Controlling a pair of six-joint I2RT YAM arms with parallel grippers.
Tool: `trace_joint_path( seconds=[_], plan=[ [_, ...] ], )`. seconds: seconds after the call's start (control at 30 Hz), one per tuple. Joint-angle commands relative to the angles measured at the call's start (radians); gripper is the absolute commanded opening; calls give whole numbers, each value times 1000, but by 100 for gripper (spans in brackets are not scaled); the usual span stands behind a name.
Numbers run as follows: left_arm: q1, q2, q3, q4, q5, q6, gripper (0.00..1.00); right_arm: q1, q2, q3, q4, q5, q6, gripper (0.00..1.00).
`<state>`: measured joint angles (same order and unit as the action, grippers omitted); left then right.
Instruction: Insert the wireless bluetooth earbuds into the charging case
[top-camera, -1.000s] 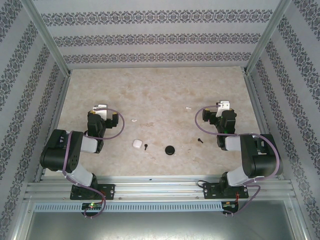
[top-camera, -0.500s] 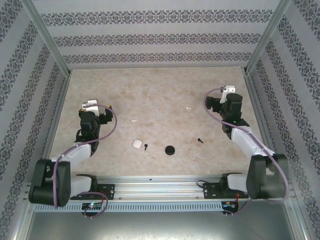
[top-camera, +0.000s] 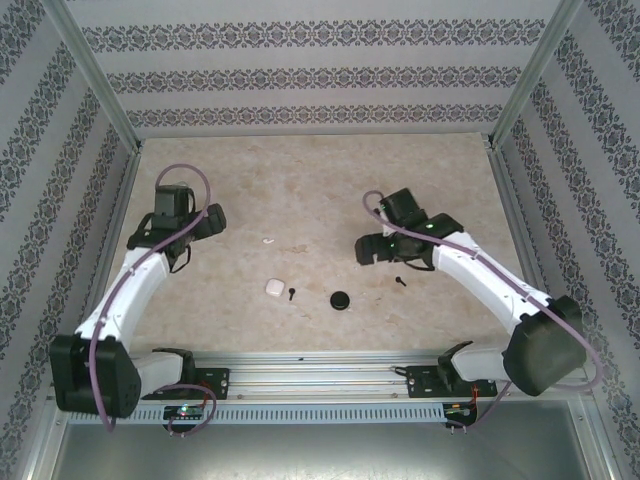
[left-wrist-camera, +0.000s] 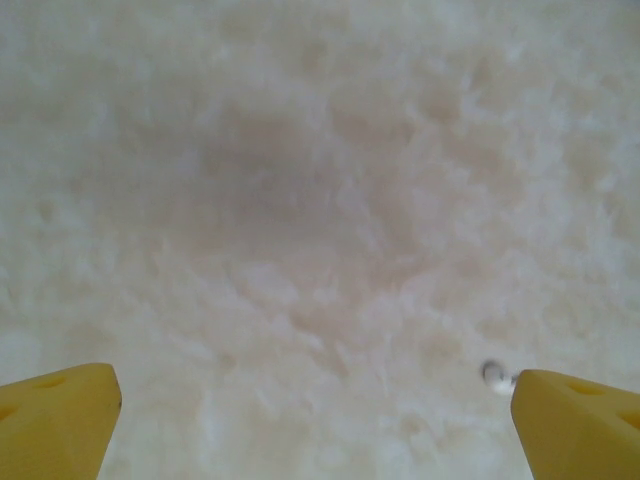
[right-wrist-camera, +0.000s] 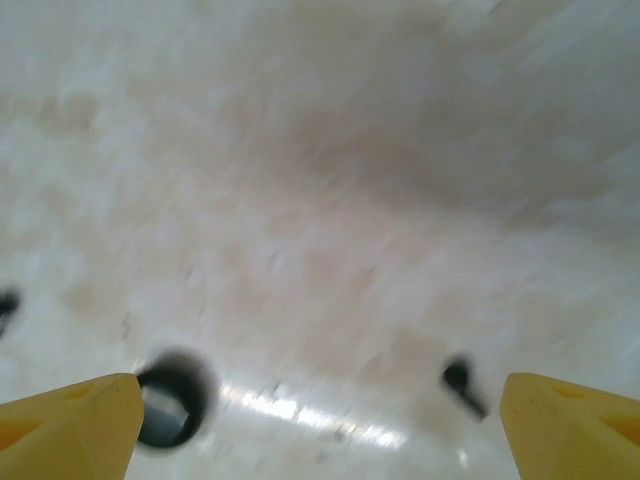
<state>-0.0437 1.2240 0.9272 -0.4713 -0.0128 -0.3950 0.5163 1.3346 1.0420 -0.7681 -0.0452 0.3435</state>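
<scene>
While both arms stretch out over the counter (top-camera: 320, 170), I see the charging case (top-camera: 273, 287) lying toward the near edge, left of centre, a small black piece (top-camera: 291, 294) just beside it. The left claw (left-wrist-camera: 320, 420) is spread wide toward the left edge, a white earbud (left-wrist-camera: 495, 377) near one fingertip. The right claw (right-wrist-camera: 320, 420) is spread too, a black disc (right-wrist-camera: 175, 398) by one fingertip.

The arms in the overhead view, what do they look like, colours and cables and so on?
The left arm and right arm both have white links between bulky black joints. A purple cable loops along each one. The left end effector and right end effector have blunt yellow fingers.
</scene>
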Motion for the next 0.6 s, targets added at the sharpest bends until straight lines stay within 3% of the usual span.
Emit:
trace_joint_path(
  seconds=[0.0,0.17,0.27,0.47,0.57],
  plan=[
    [-52,70,74,-286,48,-118,100,95,35,42,-162,5,104,92],
    [-240,88,66,-262,-3,-249,100,205,99,27,-154,-7,162,91],
    [-336,99,40,-205,4,-326,100,236,147,9,-127,-47,195,85],
    [-512,183,121,-260,-68,-272,100,286,248,23,-82,-54,241,82],
    [-586,139,97,-169,-99,-187,100,291,337,67,-84,-52,241,79]
  ],
)
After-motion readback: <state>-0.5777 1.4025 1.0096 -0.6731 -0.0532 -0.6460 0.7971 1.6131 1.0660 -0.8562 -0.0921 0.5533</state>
